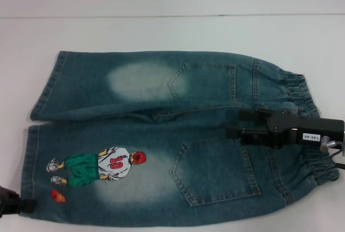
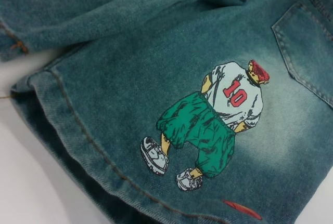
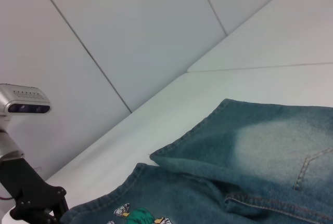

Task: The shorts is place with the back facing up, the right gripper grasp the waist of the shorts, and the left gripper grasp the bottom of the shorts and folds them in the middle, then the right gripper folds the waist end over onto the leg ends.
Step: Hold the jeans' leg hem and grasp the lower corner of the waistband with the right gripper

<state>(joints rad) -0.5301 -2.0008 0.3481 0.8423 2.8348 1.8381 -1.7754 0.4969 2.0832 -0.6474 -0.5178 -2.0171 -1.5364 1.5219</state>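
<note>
Footballer print (image 2: 208, 125): cartoon figure seen from behind, white shirt numbered 10, green shorts, red cap; printed on the denim just inside the near leg hem.
Shorts (image 1: 161, 140): blue-green washed denim, spread flat on the table, back up, two back pockets showing; pale faded patches on each leg.
Leg ends (image 1: 33, 156): two stitched hems, at the far end of the shorts from the waist; the hem nearest the print is bowed up, a strip of table showing between the two legs.
Waist (image 1: 302, 89): ruffled elastic band, opposite end from the print.
Left gripper (image 1: 13, 204): black, at the corner of the hem beside the print; touching or just beside the cloth, cannot tell which; opening of fingers cannot be told.
Right gripper (image 1: 237, 127): black body with white label, lying over the waist end between the two back pockets; finger opening and hold on the denim cannot be told.
Table (image 1: 161, 33): white, under the shorts.
</note>
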